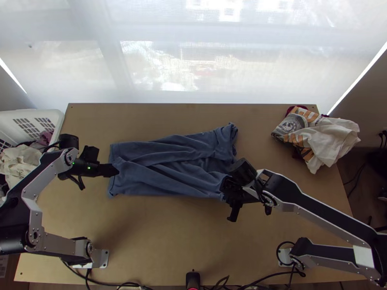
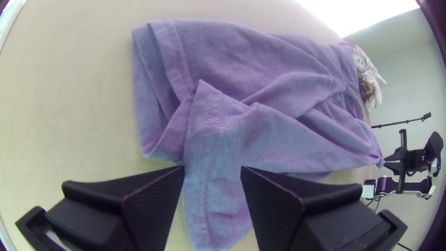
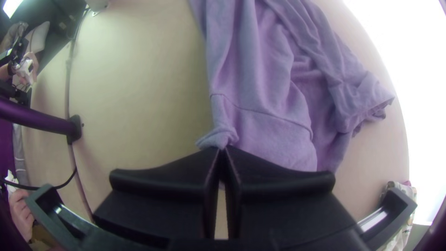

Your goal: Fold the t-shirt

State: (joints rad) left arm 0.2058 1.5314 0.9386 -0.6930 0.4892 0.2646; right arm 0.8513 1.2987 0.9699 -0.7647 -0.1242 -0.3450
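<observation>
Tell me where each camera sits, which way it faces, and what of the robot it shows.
Top view: high over the table's near edge, looking steeply down on the t-shirt; left arm and right arm show.
Left wrist view: on the left wrist, facing across the shirt toward the right arm; left hand, fingers apart, shows close.
Right wrist view: on the right wrist, facing along the shirt; right hand, shut on its edge, shows close.
Shared: both wrist views show the shirt and right hand.

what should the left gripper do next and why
Probably close the left gripper on the t-shirt: its jaws stand open at one end of the cloth, while the right gripper has its jaws shut on the other end.
</observation>
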